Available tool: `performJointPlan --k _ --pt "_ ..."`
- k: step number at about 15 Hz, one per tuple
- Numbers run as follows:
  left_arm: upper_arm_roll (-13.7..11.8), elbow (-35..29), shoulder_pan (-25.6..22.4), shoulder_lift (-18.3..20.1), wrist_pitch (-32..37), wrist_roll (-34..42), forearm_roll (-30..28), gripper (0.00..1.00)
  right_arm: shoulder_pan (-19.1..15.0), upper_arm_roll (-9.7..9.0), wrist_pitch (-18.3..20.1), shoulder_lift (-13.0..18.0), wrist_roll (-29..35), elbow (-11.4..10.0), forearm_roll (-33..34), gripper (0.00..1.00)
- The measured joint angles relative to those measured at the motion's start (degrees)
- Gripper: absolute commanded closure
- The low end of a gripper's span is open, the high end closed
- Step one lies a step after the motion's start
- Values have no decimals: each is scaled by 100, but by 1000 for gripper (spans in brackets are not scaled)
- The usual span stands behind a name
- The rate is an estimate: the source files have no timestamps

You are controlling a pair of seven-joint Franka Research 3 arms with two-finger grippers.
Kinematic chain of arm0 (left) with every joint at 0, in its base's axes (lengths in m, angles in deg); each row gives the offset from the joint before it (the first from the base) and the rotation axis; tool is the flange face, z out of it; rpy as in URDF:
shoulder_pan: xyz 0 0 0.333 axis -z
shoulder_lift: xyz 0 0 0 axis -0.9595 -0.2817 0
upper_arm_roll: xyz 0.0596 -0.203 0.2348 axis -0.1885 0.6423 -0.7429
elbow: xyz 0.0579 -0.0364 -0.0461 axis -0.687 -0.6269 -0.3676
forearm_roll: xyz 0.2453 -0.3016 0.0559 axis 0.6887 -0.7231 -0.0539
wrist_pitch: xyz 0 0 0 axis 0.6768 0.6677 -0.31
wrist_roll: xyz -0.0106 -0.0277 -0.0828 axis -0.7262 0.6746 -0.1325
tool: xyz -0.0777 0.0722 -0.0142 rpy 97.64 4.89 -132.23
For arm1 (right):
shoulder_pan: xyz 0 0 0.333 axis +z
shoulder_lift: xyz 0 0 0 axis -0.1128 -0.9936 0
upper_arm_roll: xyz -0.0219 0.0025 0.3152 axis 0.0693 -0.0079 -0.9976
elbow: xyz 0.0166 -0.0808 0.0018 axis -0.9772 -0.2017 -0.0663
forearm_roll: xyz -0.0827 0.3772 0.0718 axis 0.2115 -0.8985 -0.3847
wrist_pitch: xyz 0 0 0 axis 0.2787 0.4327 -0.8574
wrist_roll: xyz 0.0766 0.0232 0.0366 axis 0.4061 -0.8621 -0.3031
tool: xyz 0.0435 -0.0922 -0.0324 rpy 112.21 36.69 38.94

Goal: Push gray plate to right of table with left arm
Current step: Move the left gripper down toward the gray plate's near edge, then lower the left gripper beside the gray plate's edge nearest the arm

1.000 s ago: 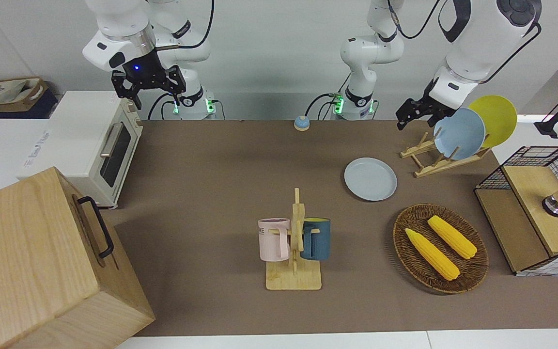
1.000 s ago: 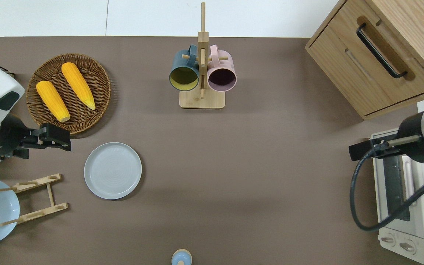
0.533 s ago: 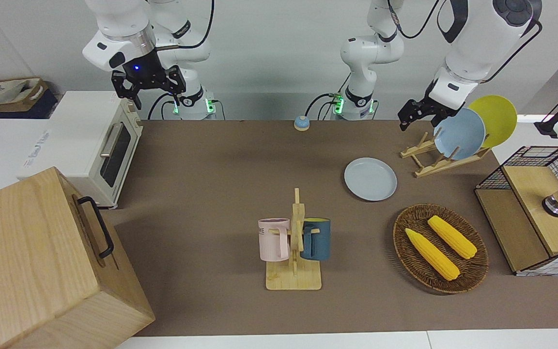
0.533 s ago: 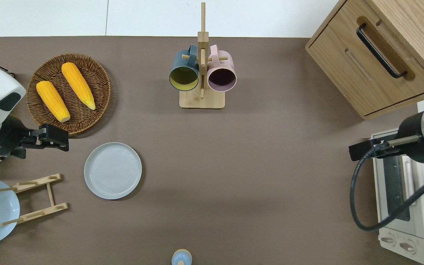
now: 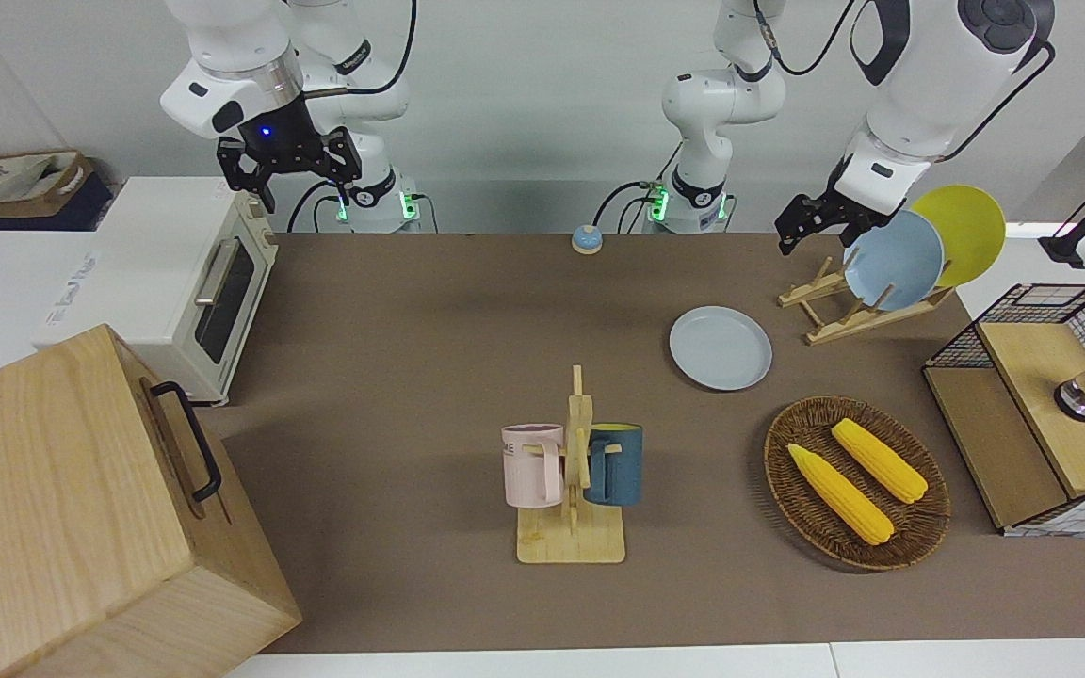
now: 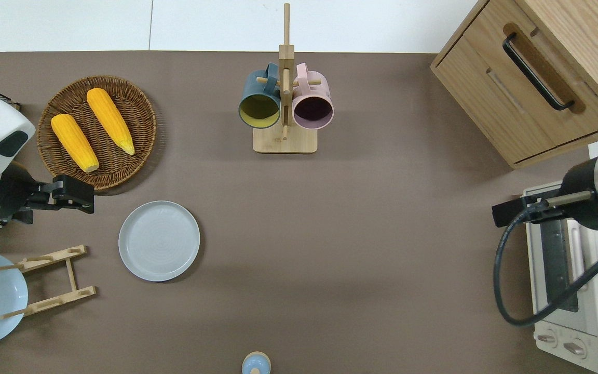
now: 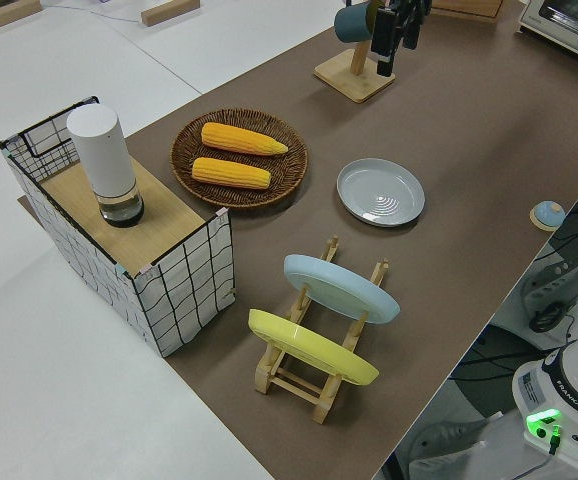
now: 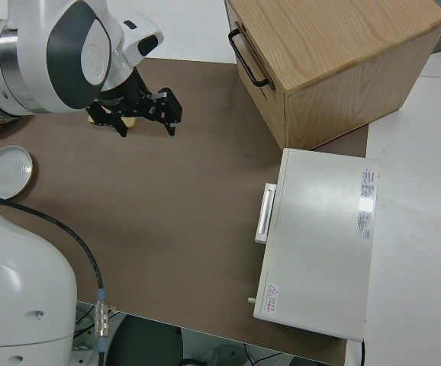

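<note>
- Gray plate (image 6: 159, 240) lies flat on the bench (image 6: 356, 234), toward the left arm's end, between the rack (image 6: 44, 280) and the basket (image 6: 143, 130).
- The left tool (image 6: 83, 195) hangs over bare bench beside the basket, off the plate's rim toward the left arm's end. It is open.
- Judged from here, it should drop low to the rim's outer side, then shove steadily through the plate's middle so it slides without spinning.
- The descent is tight, with the rack and basket flanking it.
- The lane toward the right arm's end looks open. The mug stand (image 6: 284, 140) sits farther from the robots and the bell (image 6: 256, 363) nearer.
- The cabinet (image 6: 486, 104) and oven (image 5: 147, 254) bound that end.
- The right tool (image 5: 288, 184) is parked, jaws apart.
</note>
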Motion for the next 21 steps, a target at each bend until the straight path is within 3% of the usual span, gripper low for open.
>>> performJointPlan --k 6,13,18,20,21 --pt "-31 -1225 -4 70 -1135 0 149 0 0 0 0 0 0 0 0 17" --pt "-152 -3441 -9 455 -3468 0 311 2 0 0 0 0 0 0 0 17" --pt "-244 -4537 -11 457 -4686 0 490 2 0 0 0 0 0 0 0 17" --pt "-352 -4931 -13 452 -5133 12 571 21 0 0 0 0 0 0 0 17" --pt "-404 -5083 -14 446 -5279 35 586 125 0 0 0 0 0 0 0 17"
